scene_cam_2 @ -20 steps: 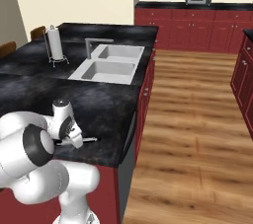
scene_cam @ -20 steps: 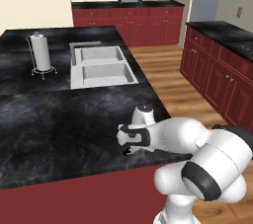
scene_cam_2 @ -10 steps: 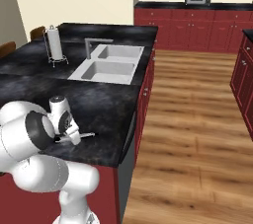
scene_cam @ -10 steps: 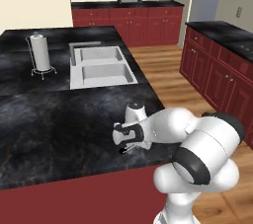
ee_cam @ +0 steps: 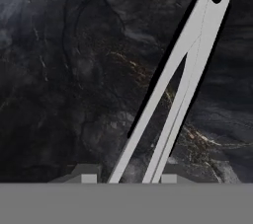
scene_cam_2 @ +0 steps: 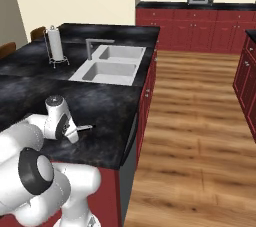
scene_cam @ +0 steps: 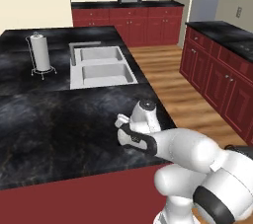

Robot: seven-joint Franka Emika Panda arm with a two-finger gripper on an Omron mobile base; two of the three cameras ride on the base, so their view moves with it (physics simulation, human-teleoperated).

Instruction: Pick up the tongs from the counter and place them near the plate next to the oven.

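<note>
We've got the two-finger gripper (ee_cam: 126, 177) low over the black glossy marbled stone counter (scene_cam: 54, 129), near its front edge w/ the white arm bent down over it. In the hand view the slim silver-grey metal tongs (ee_cam: 180, 87) run straight out from between the dark fingertips (ee_cam: 89, 177): open ends at the gripper, arms converging to the black joined end far from it. So the long axis lies across the gripper's line of sight, not along it. Jaws look nearly closed around the two arms, one tip each side; firm grip or not, we can't tell. In the right base view a thin tip pokes out beside the hand toward the counter's floor-side edge. Beyond: white double sink (scene_cam: 101, 67), paper-towel holder (scene_cam: 40, 55). Next, we reckon: lift straight up.
</note>
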